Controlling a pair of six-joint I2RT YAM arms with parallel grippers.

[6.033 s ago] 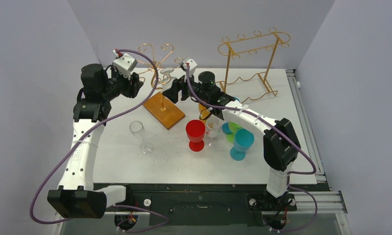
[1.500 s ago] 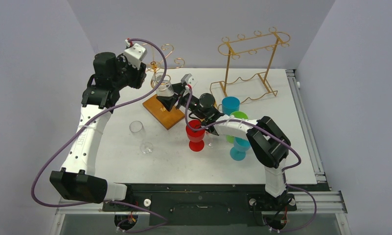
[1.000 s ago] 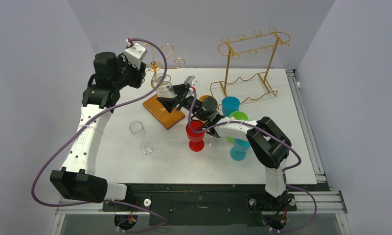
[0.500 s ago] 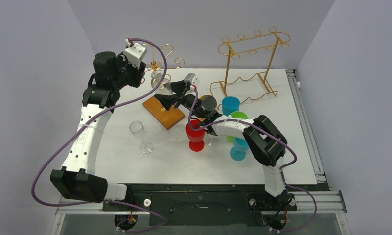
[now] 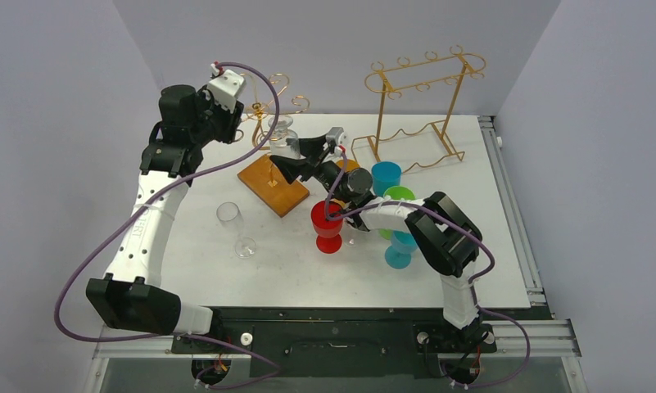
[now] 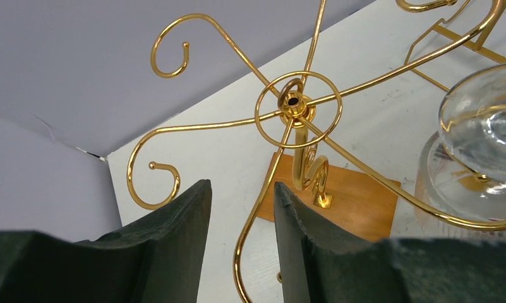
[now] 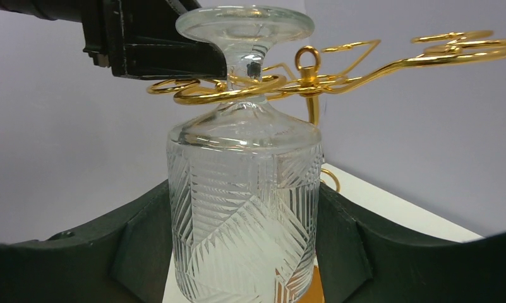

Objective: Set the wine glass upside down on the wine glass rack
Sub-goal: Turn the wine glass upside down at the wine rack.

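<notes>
Right gripper (image 7: 244, 208) reaches forward-left, clasping wine glass (image 7: 244, 158): axis vertical, foot up. Left gripper (image 6: 242, 189), narrowly parted, raised beside wine glass rack (image 6: 299, 101).

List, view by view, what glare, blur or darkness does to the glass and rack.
Top external: even, sharp light, yet the wine glass almost dissolves into the white table. Left wrist: the wine glass rack is crisp, the left gripper's fingers soft and dark. Right wrist: glints on the glass's cut pattern; right gripper's fingers nearly featureless.
</notes>
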